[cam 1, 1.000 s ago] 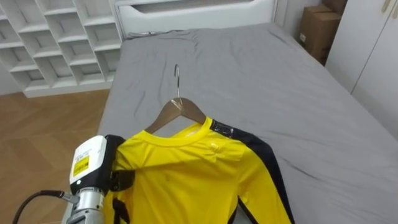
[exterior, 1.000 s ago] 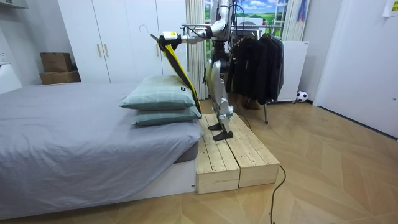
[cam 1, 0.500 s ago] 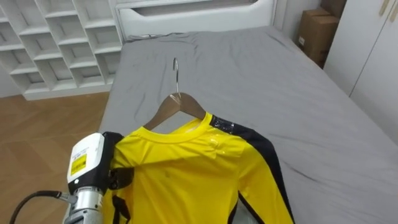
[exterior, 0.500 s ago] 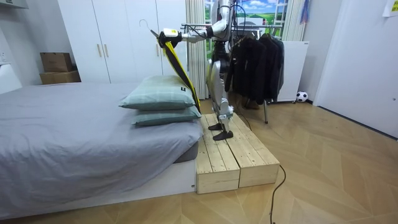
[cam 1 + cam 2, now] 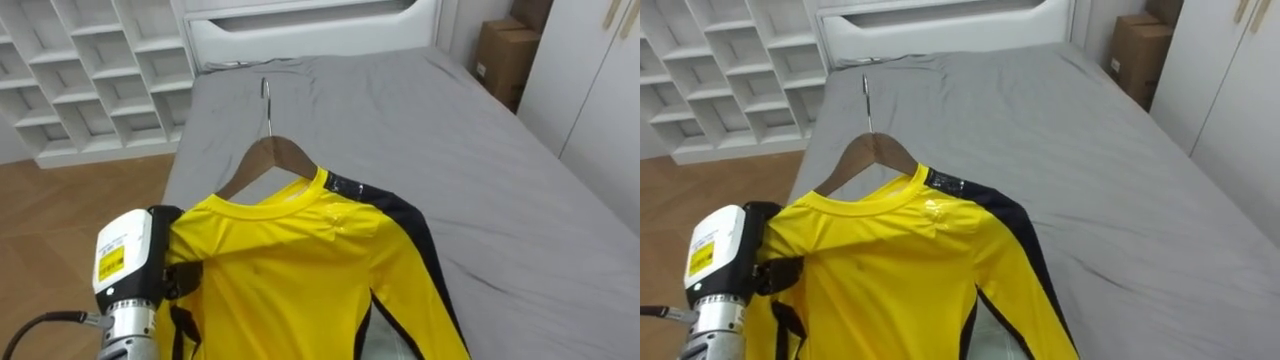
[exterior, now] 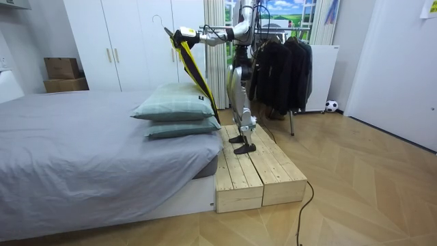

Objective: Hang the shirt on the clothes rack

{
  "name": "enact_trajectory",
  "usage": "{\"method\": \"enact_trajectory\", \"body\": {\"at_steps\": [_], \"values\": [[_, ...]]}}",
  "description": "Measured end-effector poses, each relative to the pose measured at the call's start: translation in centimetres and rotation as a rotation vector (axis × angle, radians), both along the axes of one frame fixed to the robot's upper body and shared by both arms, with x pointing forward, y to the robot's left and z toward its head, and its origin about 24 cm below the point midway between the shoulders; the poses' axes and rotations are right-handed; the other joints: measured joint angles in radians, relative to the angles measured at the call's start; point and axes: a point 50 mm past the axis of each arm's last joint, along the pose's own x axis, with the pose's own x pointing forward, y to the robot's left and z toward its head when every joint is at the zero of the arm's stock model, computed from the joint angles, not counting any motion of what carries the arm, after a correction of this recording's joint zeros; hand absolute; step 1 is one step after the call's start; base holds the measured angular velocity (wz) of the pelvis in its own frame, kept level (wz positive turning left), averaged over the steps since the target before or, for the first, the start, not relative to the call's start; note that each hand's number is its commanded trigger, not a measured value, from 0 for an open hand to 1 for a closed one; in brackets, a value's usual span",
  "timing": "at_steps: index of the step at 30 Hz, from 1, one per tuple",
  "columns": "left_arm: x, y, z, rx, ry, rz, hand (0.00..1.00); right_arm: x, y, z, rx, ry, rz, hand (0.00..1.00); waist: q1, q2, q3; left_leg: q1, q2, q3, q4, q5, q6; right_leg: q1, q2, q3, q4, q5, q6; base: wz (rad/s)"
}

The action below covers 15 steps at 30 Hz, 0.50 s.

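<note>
A yellow long-sleeved shirt [image 5: 300,260] with black side panels hangs on a wooden hanger [image 5: 268,160] whose metal hook [image 5: 266,100] points away from me. My left arm comes in from the lower left, and my left hand [image 5: 178,282] grips the edge of the shirt's shoulder from the side, its black fingers visible, closed on the cloth. In the room view the shirt [image 6: 194,72] is held high in the air over the foot of the bed, at the end of my outstretched left arm [image 6: 205,35].
I stand on a wooden platform [image 6: 256,171] at the foot of a grey bed [image 5: 480,180] with two pillows [image 6: 174,109]. A rack of dark clothes [image 6: 276,65] is behind me. White shelves [image 5: 90,70] and a cardboard box [image 5: 505,55] flank the bed.
My left arm has risen, lifting the shirt and hanger higher and further forward; the hook has shifted left and up in the eye view.
</note>
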Motion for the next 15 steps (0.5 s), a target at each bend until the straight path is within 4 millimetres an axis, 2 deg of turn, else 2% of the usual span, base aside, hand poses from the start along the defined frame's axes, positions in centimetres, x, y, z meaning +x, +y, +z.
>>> {"method": "enact_trajectory", "body": {"at_steps": [6, 8, 15], "values": [[-0.4, -0.1, 0.8, 0.006, -0.036, -0.012, 1.0, 3.3, -1.4, 1.4, -0.157, -0.146, 0.045, 0.0, 0.008, -0.009, -0.0042, 0.008, 0.0, 0.007, -0.002, 0.0, 0.0, 0.006, 0.008, 0.018, -0.004, 0.0, 0.0, -0.05], [-0.8, -0.2, 0.9, 0.005, -0.047, -0.019, 1.0, 4.6, -1.8, 2.0, -0.213, -0.195, 0.103, 0.0, 0.023, -0.014, -0.0054, 0.007, 0.001, 0.004, -0.003, 0.0, 0.0, 0.001, 0.008, 0.027, -0.003, 0.001, -0.001, -0.12], [-0.7, 0.2, 1.6, 0.001, -0.076, -0.002, 1.0, 8.7, -2.8, 4.8, -0.381, -0.408, 0.157, 0.0, 0.032, -0.015, -0.006, -0.009, 0.001, 0.001, -0.002, 0.0, 0.0, -0.009, 0.007, 0.022, 0.001, 0.001, -0.001, 0.0]]}}
